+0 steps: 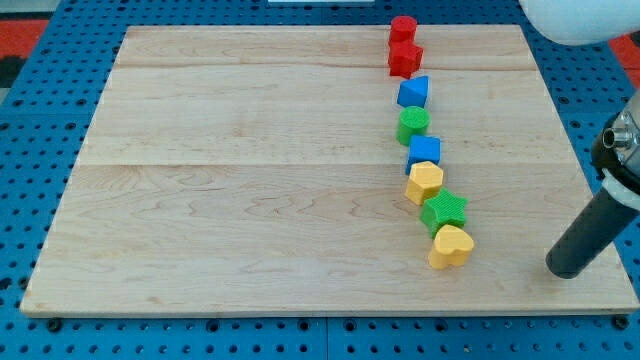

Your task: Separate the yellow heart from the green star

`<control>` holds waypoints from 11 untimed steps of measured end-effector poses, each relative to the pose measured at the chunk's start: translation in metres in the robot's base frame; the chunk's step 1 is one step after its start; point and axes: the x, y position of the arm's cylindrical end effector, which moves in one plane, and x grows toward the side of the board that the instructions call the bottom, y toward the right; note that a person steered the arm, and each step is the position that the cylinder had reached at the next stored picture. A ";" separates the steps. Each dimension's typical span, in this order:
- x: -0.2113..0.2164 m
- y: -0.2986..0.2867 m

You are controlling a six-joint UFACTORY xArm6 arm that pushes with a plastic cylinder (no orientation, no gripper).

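The yellow heart (450, 246) lies low on the view's right side of the wooden board (250, 180). It touches the green star (444, 211) just above it. My tip (566, 268) rests on the board to the right of the heart, about a hundred pixels away and slightly lower. It touches no block.
A near-vertical chain of blocks runs up from the star: a yellow hexagon (424, 182), a blue block (424, 152), a green cylinder (413, 125), a blue block (413, 92), a red star-like block (405, 58) and a red cylinder (402, 28). The board's right edge is close to my tip.
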 end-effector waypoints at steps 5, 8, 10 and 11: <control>-0.026 -0.040; 0.004 -0.107; 0.018 -0.205; -0.028 -0.223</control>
